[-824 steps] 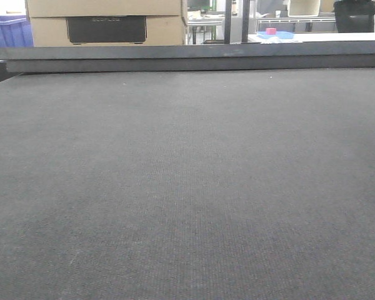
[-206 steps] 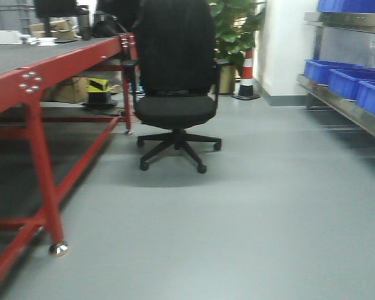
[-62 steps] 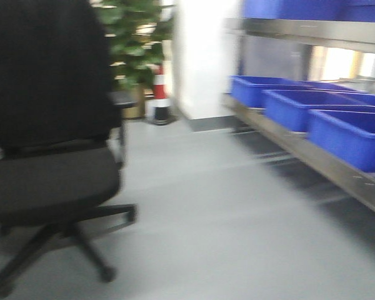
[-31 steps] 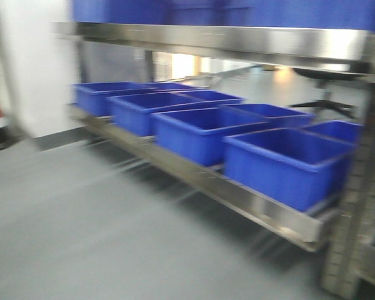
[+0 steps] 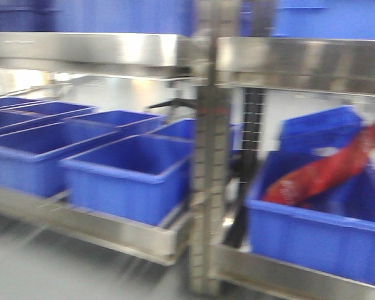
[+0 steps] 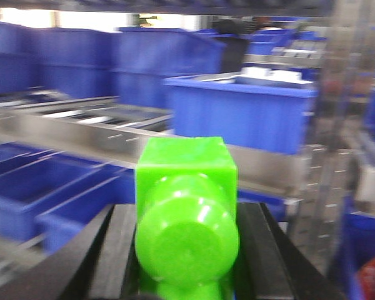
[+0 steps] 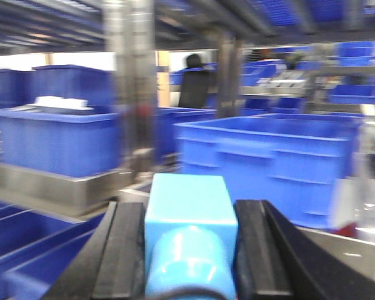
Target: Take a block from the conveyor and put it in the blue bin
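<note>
Blue bins (image 5: 128, 178) stand in a row on the steel shelf (image 5: 112, 228) ahead, open-topped and blurred. My left jaws are clenched on the green block (image 6: 186, 206) and my right jaws on the pale blue block (image 7: 189, 212), each pinched across its flat sides. Both look like light, stiff, glossy plastic, probably slippery, so I judge the square faces a safer hold than the rounded knob.

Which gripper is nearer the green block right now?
Left. The left gripper holds the green block between its jaws. The right gripper is shut on a light blue block instead; the green one does not show in its view.
</note>
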